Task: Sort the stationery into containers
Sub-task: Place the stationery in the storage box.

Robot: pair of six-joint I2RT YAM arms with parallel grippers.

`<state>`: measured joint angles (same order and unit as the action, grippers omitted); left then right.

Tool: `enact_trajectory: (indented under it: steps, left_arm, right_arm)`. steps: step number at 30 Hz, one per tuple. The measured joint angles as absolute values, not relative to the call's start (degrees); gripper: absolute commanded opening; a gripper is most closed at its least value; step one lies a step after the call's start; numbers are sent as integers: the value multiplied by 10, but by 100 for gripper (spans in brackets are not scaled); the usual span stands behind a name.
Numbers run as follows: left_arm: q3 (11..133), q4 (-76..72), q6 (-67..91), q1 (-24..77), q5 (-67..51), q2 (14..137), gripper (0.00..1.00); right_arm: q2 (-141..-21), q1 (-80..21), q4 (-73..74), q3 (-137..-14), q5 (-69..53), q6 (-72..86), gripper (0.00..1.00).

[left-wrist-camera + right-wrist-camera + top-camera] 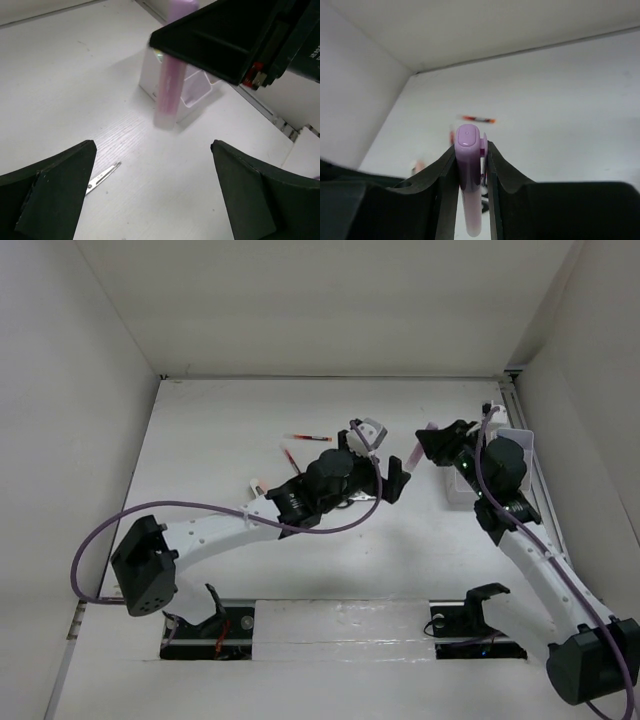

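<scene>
Right end effector (470,150): clenched on the pink marker (467,145).
Left end effector (152,160): released, jaws wide, holding nothing.
Pink marker: aloft, near the containers (515,440) at the tabletop's (220,440) right edge.

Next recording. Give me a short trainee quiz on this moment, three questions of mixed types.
1. True or false: the left pincer stands open and empty.
2. What does the right pincer grip? a) an eraser b) the pink marker c) a bottle
3. Fill in: in the left wrist view, the ____ lie flat on the table.
Key: 1 true; 2 b; 3 scissors.
</scene>
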<state>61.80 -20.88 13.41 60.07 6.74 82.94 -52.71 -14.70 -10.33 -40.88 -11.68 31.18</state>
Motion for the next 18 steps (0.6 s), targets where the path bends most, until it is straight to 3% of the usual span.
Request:
enact_trajectory:
  steps: [9, 18]
  left_arm:
    - [584, -79, 209, 600, 170, 727, 100]
    - [467, 6, 283, 600, 173, 567, 100]
  right_arm:
    - [-549, -41, -190, -370, 27, 175, 0]
    - [-666, 52, -392, -340, 47, 129, 0]
